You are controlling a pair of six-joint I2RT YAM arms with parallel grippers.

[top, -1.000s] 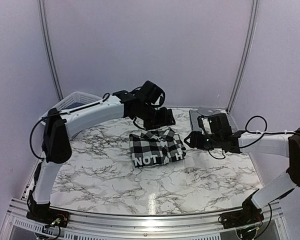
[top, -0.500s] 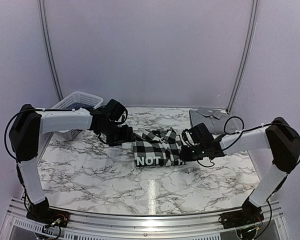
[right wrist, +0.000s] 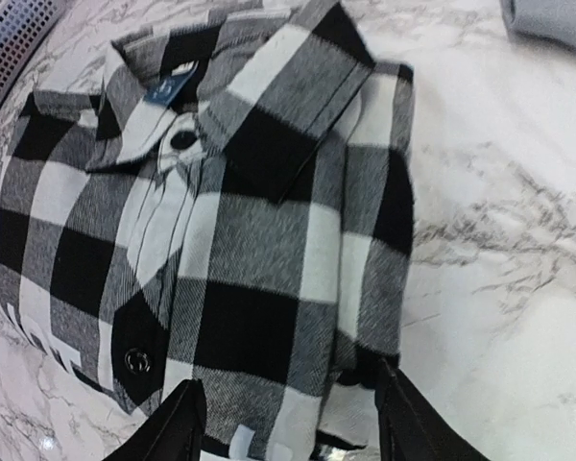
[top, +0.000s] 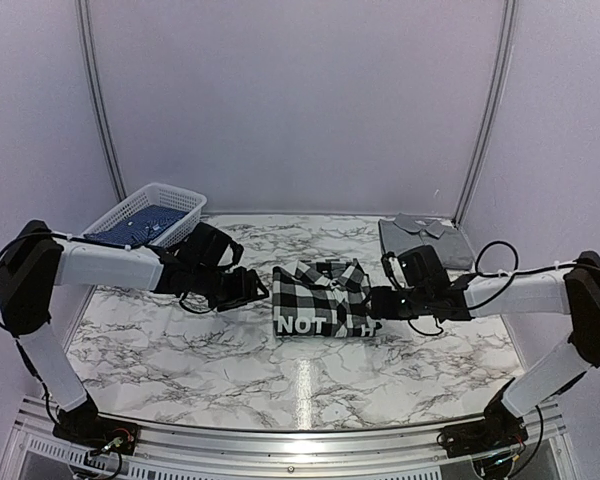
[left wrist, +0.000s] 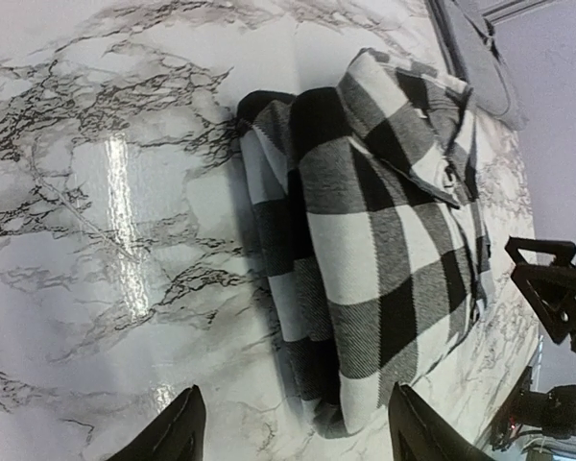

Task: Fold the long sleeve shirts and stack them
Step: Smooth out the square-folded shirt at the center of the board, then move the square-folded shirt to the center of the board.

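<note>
The folded checked shirt (top: 322,298) is flanked by the left gripper (top: 255,290) and right gripper (top: 377,303), both spread empty; its edges should be pinched low, together, keeping the fold

1. We note a white lattice basket (top: 193,203) beyond the left pincer (top: 254,290), toward the back wall and off to its left; something blue (top: 135,226) lies inside.
2. Grey folded garment (top: 426,234), collared, lies flat just beyond the right pincer (top: 376,303).
3. White, grey-veined marble tabletop (top: 180,345) under both pincers.
</note>
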